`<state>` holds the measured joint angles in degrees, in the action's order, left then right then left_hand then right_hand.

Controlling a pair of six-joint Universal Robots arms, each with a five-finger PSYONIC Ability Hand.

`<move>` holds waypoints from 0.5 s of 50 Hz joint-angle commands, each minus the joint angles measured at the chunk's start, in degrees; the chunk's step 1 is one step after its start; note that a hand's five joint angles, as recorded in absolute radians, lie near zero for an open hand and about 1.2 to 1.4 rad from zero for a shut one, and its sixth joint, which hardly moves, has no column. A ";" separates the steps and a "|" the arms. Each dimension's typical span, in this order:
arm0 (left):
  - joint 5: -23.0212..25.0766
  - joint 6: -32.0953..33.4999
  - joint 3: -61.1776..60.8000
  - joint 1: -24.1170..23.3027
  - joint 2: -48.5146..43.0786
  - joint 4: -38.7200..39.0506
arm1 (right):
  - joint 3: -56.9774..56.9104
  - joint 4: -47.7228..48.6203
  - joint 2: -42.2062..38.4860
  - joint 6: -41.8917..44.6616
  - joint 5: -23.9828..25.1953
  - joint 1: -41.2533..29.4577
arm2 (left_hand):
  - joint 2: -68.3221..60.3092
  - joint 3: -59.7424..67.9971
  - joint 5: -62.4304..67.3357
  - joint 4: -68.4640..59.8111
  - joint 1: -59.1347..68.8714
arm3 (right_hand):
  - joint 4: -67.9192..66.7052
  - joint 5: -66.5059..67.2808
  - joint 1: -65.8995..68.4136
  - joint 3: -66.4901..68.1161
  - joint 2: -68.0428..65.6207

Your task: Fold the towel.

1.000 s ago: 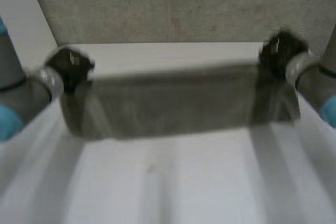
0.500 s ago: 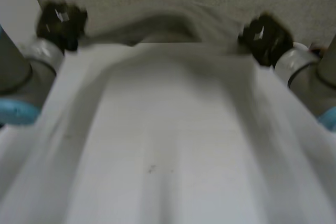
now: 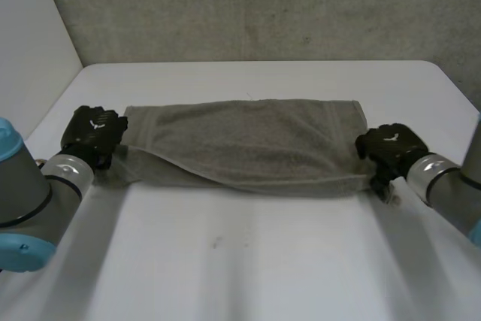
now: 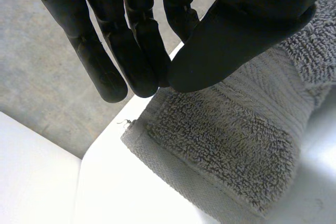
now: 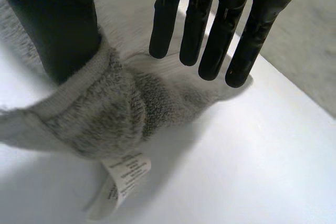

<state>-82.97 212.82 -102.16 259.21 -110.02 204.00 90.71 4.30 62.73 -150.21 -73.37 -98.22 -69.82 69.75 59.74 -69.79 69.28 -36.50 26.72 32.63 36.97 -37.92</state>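
White table is standing before a grey concrete wall. One grey terry towel is lying across the table's middle, folded lengthwise into a long band. Left hand is sitting at the towel's left end, fingers straight, thumb closed on the cloth, gripping it. Right hand is sitting at the right end, fingers straight, thumb touching the edge, not gripping. White care label is sticking out there.

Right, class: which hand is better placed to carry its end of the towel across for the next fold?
Probably the left hand: the towel is gripped between its thumb and fingers. The right hand is open.
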 commanded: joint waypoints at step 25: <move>0.09 4.62 -8.76 -0.20 9.30 -15.91 | 8.78 -16.61 11.28 12.04 7.36 7.78 | -10.18 10.25 10.26 -10.21 10.72 | -43.50 43.28 47.37 43.03 -42.08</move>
<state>-82.92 213.84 -108.40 258.60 -104.54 198.33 98.35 -1.24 68.93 -154.75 -65.76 -92.70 -69.82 69.75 59.74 -69.79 69.28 -68.35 55.77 55.60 67.82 -67.43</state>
